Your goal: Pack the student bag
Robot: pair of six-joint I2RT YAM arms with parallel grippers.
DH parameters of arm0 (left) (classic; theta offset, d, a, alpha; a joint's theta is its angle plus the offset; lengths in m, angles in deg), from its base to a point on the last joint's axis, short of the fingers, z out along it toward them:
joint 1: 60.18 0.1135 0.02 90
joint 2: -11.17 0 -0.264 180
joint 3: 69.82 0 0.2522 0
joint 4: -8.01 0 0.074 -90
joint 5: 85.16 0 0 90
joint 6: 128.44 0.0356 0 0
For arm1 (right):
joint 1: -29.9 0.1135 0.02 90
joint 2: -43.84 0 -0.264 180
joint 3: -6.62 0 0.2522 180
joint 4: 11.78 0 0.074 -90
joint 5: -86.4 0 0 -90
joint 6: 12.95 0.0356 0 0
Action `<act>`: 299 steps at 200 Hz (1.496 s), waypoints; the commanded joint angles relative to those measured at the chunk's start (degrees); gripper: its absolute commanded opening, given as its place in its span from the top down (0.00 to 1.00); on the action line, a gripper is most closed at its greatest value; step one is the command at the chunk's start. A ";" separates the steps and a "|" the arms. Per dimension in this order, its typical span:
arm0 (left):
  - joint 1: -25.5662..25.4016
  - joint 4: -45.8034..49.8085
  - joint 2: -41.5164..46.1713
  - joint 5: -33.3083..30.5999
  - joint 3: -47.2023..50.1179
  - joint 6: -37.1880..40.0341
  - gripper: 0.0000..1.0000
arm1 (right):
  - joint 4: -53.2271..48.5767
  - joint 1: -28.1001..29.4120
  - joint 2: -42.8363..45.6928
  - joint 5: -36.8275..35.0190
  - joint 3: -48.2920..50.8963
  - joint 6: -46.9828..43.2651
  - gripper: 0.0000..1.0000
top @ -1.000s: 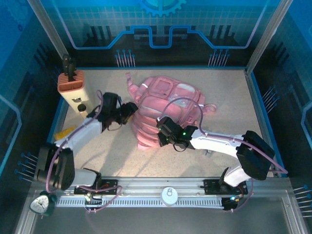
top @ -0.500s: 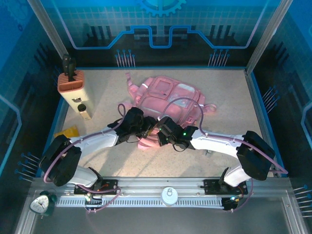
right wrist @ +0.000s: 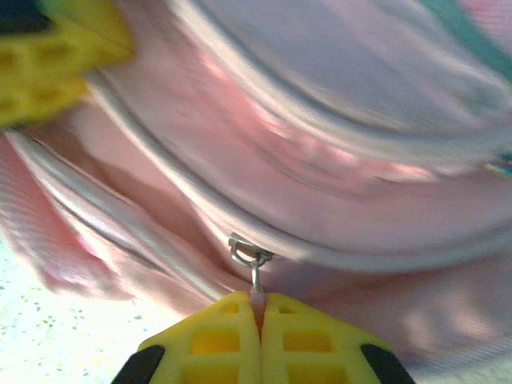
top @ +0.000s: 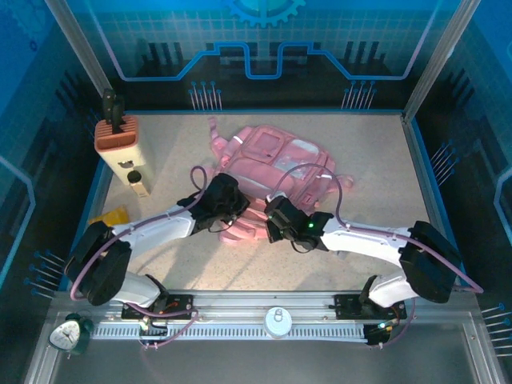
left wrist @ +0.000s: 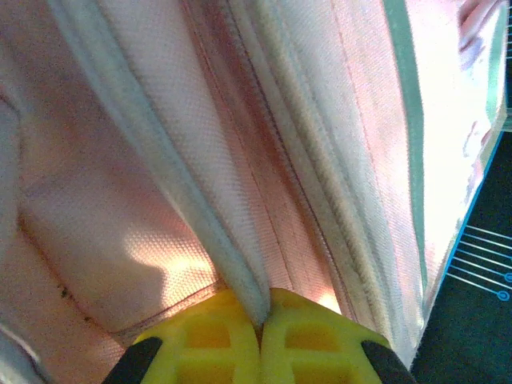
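- The student bag (top: 280, 160) was a large, soft, pink fabric backpack, lying flat near the middle of the speckled bench (top: 376, 144) with its front face up.
- Its lighter, translucent front pockets (top: 304, 148) sat toward the far side, and a pink strap (top: 214, 134) trailed off the far left corner.
- Its near edge was bunched into soft folds.
- In my left wrist view, a pale piped seam (left wrist: 200, 200) of the bag ran down between my closed left jaws, pinched there.
- In my right wrist view, a small metal zipper pull (right wrist: 250, 254) hung from a pale zipper line, its tab caught at the tip of my closed right jaws.
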 commanded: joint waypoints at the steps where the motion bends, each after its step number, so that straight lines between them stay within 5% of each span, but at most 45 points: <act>1: 6.08 4.40 4.24 -3.96 0.11 6.59 1.00 | -8.08 -2.67 3.20 -5.39 2.97 0.00 1.00; 83: 18.30 8.45 8.25 4.38 1.00 16.49 1.00 | -2.62 -20.28 2.17 -2.18 3.03 -5.94 1.00; 131: 19.43 9.54 5.61 7.78 -1.71 20.05 1.00 | -3.93 -21.66 -0.35 1.91 -1.87 -7.00 1.00; 160: 19.40 9.41 5.76 8.98 -2.20 21.21 1.00 | -3.12 -20.97 2.95 5.29 -1.00 -6.16 0.85; 175: 19.43 9.67 5.87 11.12 -2.85 22.40 0.86 | -4.20 -21.02 4.86 7.39 -1.36 -5.77 0.71; 211: 17.74 12.72 9.59 7.92 -2.59 24.07 0.72 | -5.06 -22.15 7.53 15.46 -2.28 -5.08 0.52; 269: 8.39 19.25 15.16 -2.52 -3.87 24.73 0.46 | -7.50 -27.01 1.70 29.71 -9.81 -2.40 0.37; 299: 2.34 20.65 14.84 -8.02 -4.77 24.05 0.39 | -9.92 -27.86 -4.10 31.15 -14.90 -1.48 0.33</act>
